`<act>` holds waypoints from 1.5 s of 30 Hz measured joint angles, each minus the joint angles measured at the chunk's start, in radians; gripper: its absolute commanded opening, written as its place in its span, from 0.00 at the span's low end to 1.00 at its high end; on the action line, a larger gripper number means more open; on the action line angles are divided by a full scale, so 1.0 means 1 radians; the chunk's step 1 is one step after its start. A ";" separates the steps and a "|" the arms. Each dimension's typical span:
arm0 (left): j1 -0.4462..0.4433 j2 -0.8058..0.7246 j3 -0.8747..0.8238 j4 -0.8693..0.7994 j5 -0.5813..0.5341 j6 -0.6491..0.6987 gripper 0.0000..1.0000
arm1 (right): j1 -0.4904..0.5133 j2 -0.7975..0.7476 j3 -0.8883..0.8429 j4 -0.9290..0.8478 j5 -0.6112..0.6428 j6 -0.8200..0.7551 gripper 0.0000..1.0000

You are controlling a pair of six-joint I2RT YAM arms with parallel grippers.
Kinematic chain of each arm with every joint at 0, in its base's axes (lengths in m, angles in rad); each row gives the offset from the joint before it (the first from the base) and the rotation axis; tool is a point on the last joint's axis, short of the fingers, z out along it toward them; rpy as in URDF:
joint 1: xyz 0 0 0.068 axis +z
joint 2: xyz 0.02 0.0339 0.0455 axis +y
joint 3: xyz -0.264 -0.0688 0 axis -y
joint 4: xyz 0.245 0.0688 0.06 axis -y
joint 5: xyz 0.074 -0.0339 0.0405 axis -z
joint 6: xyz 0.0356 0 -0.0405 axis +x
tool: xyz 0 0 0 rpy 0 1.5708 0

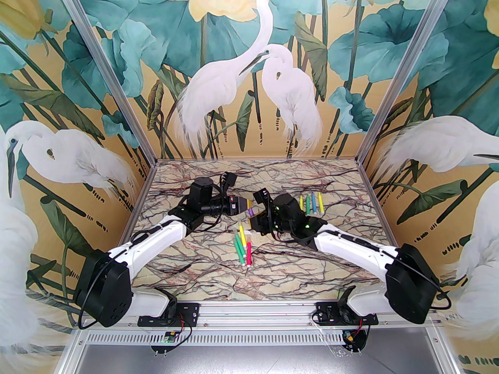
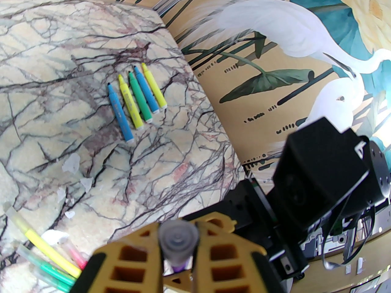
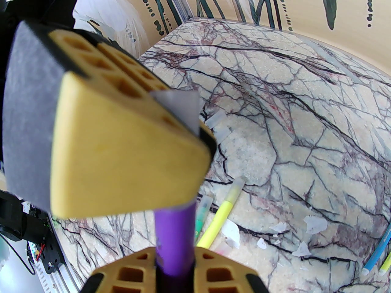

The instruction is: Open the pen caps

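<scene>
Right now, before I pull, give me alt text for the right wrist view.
The right end effector grips a purple pen by its barrel, while the left end effector clamps the pale cap at its far end. Below on the marble table lie two loose caps, a yellow pen and a green pen.

Heron mural walls, veined marble tabletop

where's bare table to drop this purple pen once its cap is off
Free: the near strip of table between the left arm and the capped pens, and the far edge along the back wall. Crowded: the middle, under the held purple pen, and the far right by the uncapped row.
</scene>
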 measured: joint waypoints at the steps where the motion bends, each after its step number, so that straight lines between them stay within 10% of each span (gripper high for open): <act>1: -0.002 0.000 0.000 -0.006 -0.003 -0.008 0.00 | 0.000 -0.006 -0.009 0.004 0.004 -0.002 0.00; 34: 0.003 0.001 0.038 -0.110 0.030 -0.078 0.00 | 0.001 -0.103 -0.132 0.105 0.037 -0.050 0.00; 45: 0.143 0.001 0.111 -0.040 -0.108 -0.071 0.00 | -0.003 -0.121 -0.220 -0.101 0.055 -0.059 0.00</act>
